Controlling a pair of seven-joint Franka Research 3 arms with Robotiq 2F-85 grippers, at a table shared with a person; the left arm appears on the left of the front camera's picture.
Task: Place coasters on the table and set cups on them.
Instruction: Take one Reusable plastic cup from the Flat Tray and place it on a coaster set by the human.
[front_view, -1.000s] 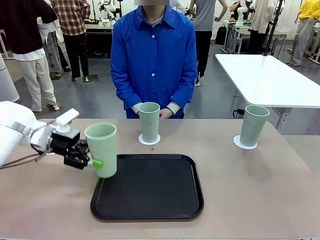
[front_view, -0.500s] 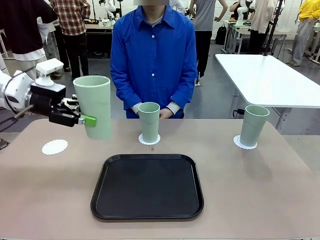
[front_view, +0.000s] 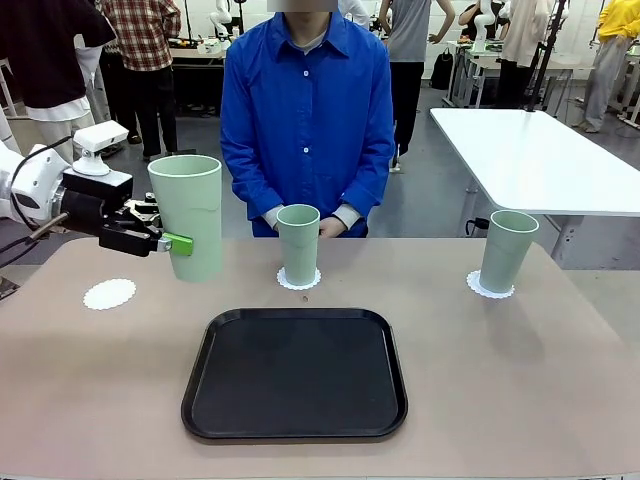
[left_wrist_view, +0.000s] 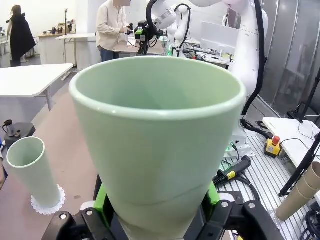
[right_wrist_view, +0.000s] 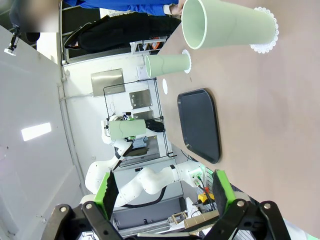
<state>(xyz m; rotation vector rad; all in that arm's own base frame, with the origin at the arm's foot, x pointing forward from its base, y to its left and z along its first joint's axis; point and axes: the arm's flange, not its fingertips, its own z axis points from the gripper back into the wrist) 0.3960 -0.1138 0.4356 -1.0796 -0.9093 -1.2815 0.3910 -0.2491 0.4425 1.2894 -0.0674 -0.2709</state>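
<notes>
My left gripper (front_view: 166, 241) is shut on a mint-green cup (front_view: 186, 215), held upright above the table (front_view: 520, 380), up and to the right of a bare white coaster (front_view: 109, 293). In the left wrist view this cup (left_wrist_view: 155, 145) stands between the green pads (left_wrist_view: 102, 201). A second cup (front_view: 298, 243) stands on a coaster (front_view: 298, 280) before the person, and a third cup (front_view: 508, 250) on a coaster (front_view: 490, 288) at the right. My right gripper (right_wrist_view: 164, 200) is open and holds nothing; far beyond it lies the nearest cup (right_wrist_view: 225, 24) on its coaster (right_wrist_view: 265, 30).
A large black tray (front_view: 297, 372) lies bare at the table's front middle. The person in a blue shirt (front_view: 305, 110) stands at the far edge with hands just behind the middle cup. A white table (front_view: 530, 150) stands at the back right.
The left gripper has carried the cup from the tray's left edge straight up. In the last half second it barely shifted.
</notes>
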